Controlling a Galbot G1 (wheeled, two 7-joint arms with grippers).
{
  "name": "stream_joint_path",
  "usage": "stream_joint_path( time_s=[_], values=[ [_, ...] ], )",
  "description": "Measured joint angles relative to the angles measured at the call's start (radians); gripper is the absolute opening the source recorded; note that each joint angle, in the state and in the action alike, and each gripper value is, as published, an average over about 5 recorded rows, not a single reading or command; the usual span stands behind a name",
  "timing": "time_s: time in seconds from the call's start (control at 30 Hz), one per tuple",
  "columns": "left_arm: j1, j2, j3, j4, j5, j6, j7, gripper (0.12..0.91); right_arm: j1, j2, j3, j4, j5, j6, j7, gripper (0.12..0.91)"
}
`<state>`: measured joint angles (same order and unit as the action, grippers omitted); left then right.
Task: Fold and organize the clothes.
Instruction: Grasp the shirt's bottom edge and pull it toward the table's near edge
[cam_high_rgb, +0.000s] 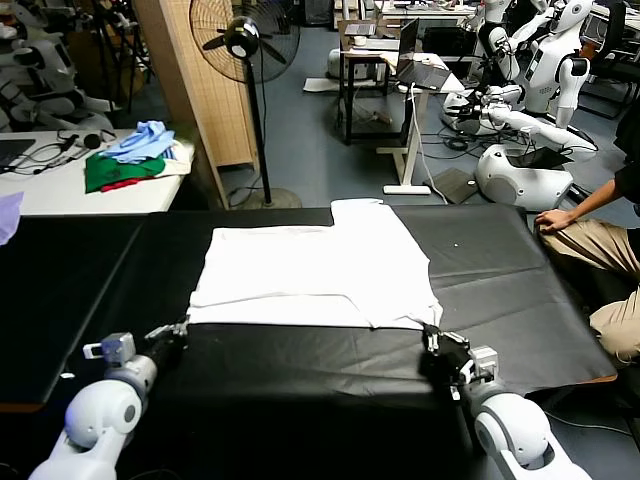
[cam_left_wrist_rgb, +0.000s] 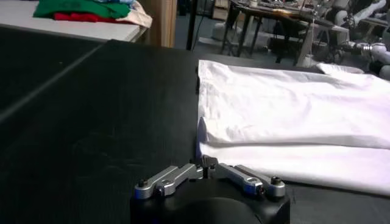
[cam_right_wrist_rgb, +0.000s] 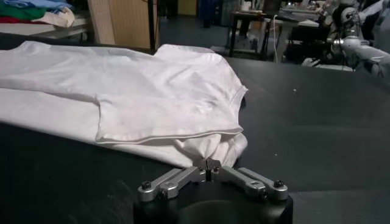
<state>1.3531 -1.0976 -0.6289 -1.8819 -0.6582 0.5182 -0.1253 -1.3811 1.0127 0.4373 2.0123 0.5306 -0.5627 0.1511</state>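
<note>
I have both pincers clamped on the near corners of the white T-shirt (cam_high_rgb: 315, 275) mid-table: left gripper (cam_high_rgb: 183, 329), right gripper (cam_high_rgb: 432, 340). Thin pinches could slip, spoiling the fold.

- No writing, brand, number or sign can be read anywhere in these views.
- The white T-shirt (cam_high_rgb: 315, 275) spread on the black table (cam_high_rgb: 500, 260) shows only plain cloth on its upturned side; no print is visible.
- The far-left pile of coloured garments (cam_high_rgb: 135, 155) bears no legible label.
</note>
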Motion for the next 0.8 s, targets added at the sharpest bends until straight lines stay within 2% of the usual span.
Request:
stream_joint_path(
  time_s=[0.1, 0.3, 0.47, 0.63, 0.73, 0.8],
  values=[
    [0.030, 0.013, -0.015, -0.040, -0.014, 0.009, -0.022, 0.125, -0.029, -0.021, 0.022, 0.048, 0.022, -0.050, 0.012, 0.126],
    [0.154, 0.031, -0.054, -0.189, -0.020, 0.021, -0.014, 0.125, -0.100, -0.062, 0.074, 0.146, 0.048, -0.157, 0.037, 0.126],
    [0.299, 0.027, -0.092, -0.322, -0.007, 0.065, -0.040, 0.125, -0.154, -0.085, 0.105, 0.203, 0.056, -0.174, 0.055, 0.126],
    [0.423, 0.017, -0.123, -0.405, 0.017, 0.097, -0.063, 0.125, -0.189, -0.089, 0.118, 0.233, 0.060, -0.174, 0.053, 0.142],
    [0.462, 0.006, -0.136, -0.427, 0.019, 0.098, -0.076, 0.125, -0.208, -0.085, 0.127, 0.254, 0.059, -0.174, 0.061, 0.249],
    [0.473, -0.002, -0.141, -0.436, 0.019, 0.096, -0.087, 0.152, -0.221, -0.080, 0.136, 0.273, 0.057, -0.174, 0.076, 0.366]
  ],
)
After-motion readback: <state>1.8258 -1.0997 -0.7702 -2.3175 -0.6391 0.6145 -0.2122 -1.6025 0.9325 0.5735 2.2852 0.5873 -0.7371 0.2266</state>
